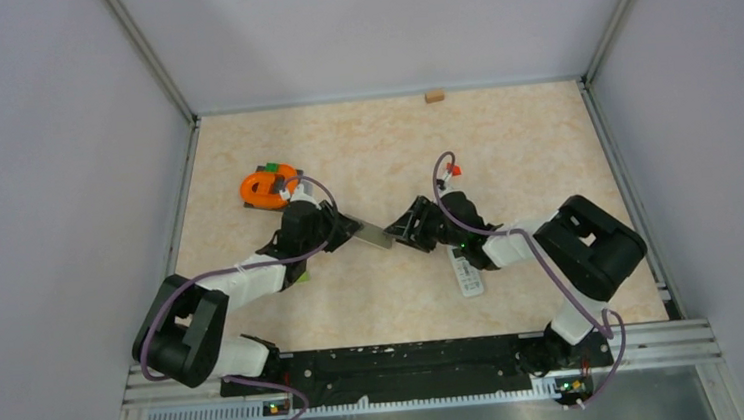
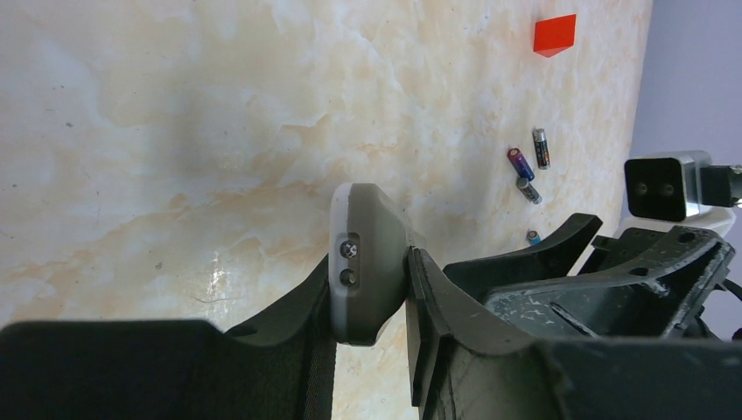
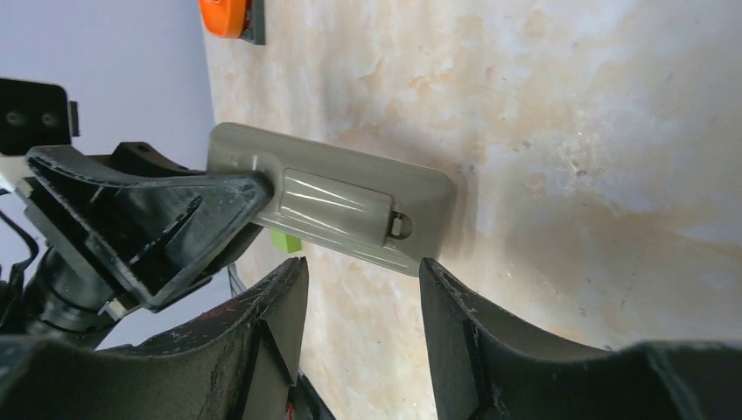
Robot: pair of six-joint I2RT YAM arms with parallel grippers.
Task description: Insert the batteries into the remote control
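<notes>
My left gripper is shut on a grey remote control, pinching it across its thickness and holding it above the table. In the right wrist view the remote shows its back, with the battery cover latched in place. My right gripper is open, and its fingertips sit just short of the remote's free end. In the top view the remote spans the gap between the left gripper and the right gripper. Several small batteries lie loose on the table beyond the remote.
A second, white remote lies under the right forearm. An orange object sits behind the left gripper. A red block lies past the batteries, a green block is under the held remote, and a wooden block is at the back wall.
</notes>
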